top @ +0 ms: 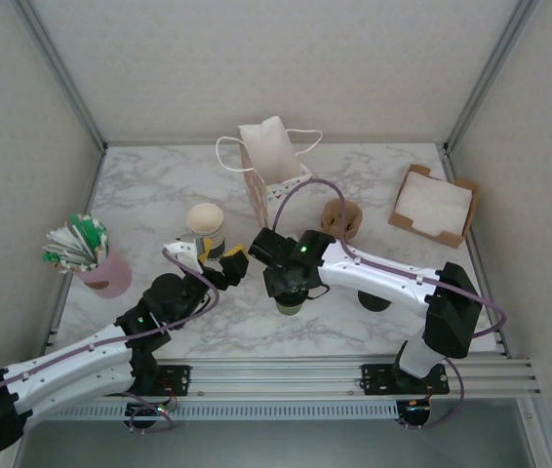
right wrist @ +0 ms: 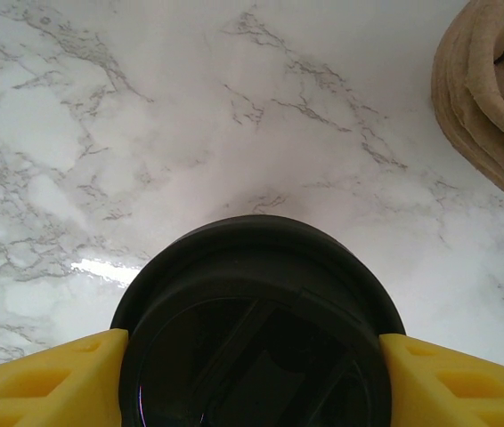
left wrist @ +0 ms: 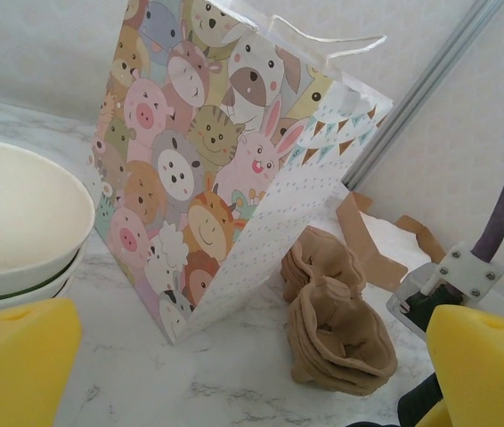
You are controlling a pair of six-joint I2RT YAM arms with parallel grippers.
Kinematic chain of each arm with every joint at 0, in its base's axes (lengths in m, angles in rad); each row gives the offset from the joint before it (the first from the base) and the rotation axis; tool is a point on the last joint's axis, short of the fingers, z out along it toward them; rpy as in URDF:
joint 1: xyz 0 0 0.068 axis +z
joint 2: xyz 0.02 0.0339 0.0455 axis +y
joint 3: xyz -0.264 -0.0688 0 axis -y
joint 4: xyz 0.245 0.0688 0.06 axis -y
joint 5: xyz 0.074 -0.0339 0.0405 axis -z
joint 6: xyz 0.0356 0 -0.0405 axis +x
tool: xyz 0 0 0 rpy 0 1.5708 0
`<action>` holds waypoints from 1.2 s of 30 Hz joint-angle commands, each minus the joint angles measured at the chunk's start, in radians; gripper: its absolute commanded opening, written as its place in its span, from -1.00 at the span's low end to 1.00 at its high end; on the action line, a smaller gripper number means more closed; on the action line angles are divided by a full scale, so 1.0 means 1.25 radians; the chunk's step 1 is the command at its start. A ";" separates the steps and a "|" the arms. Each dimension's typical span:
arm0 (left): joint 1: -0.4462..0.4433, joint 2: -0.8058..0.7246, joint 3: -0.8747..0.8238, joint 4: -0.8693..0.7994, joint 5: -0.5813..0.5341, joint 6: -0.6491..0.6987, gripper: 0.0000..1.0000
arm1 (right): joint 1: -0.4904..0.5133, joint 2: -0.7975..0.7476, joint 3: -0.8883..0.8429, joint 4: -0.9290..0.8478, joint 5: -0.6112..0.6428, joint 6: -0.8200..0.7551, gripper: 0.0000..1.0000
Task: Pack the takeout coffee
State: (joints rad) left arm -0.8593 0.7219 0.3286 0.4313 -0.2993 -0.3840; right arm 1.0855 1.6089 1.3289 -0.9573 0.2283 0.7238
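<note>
The takeout coffee [top: 290,305], a pale green cup with a round black lid [right wrist: 256,338], sits at the front middle of the marble table. My right gripper [right wrist: 252,356] is shut on it, one yellow pad [right wrist: 47,378] against each side of the lid; from above the gripper [top: 291,286] covers most of the cup. My left gripper [top: 213,261] stands open just left of it with nothing between its yellow pads [left wrist: 16,365]. It faces the cartoon-animal paper bag [left wrist: 225,160], which stands upright at the back middle [top: 274,168].
A stack of lidless cream cups [top: 205,222] stands close by the left gripper. Brown pulp carriers [top: 341,218] lie right of the bag. A squat black lid stack [top: 375,298], a cardboard napkin box [top: 434,205] and a pink holder of packets [top: 96,261] ring the table.
</note>
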 commanded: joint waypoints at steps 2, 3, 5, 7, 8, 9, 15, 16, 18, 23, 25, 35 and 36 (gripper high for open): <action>0.006 0.000 -0.004 0.028 0.011 0.011 0.99 | 0.014 0.014 -0.061 -0.010 -0.017 0.033 0.32; 0.006 0.002 -0.004 0.028 0.012 0.011 0.99 | 0.016 0.014 -0.064 -0.009 -0.016 0.036 0.32; 0.006 0.004 -0.003 0.030 0.013 0.011 0.99 | 0.024 0.016 -0.067 -0.007 -0.013 0.038 0.31; 0.006 0.007 -0.003 0.029 0.014 0.011 0.99 | 0.034 0.020 -0.067 -0.007 -0.009 0.042 0.32; 0.006 0.008 -0.003 0.029 0.014 0.012 0.99 | 0.037 0.023 -0.066 -0.006 -0.005 0.045 0.32; 0.006 0.009 -0.002 0.030 0.014 0.011 0.99 | 0.041 0.026 -0.067 -0.007 -0.004 0.049 0.32; 0.006 0.010 -0.003 0.031 0.014 0.012 0.99 | 0.063 0.035 -0.079 -0.010 0.016 0.071 0.32; 0.006 0.010 -0.004 0.031 0.014 0.011 0.99 | 0.066 0.035 -0.084 -0.008 0.019 0.073 0.32; 0.007 0.011 -0.003 0.031 0.014 0.012 0.99 | 0.073 0.030 -0.097 0.004 0.021 0.079 0.32; 0.006 0.012 -0.003 0.032 0.015 0.011 0.99 | 0.081 0.016 -0.123 0.033 0.026 0.087 0.31; 0.007 0.012 -0.004 0.032 0.015 0.011 0.99 | 0.086 0.015 -0.131 0.043 0.029 0.089 0.31; 0.006 0.011 -0.003 0.032 0.015 0.010 0.99 | 0.114 0.024 -0.172 0.101 0.037 0.102 0.31; 0.006 0.011 -0.004 0.032 0.015 0.010 0.99 | 0.116 0.022 -0.175 0.102 0.038 0.104 0.31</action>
State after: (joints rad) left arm -0.8593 0.7349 0.3286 0.4385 -0.2878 -0.3840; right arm 1.1942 1.5486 1.1999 -0.8162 0.4198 0.8135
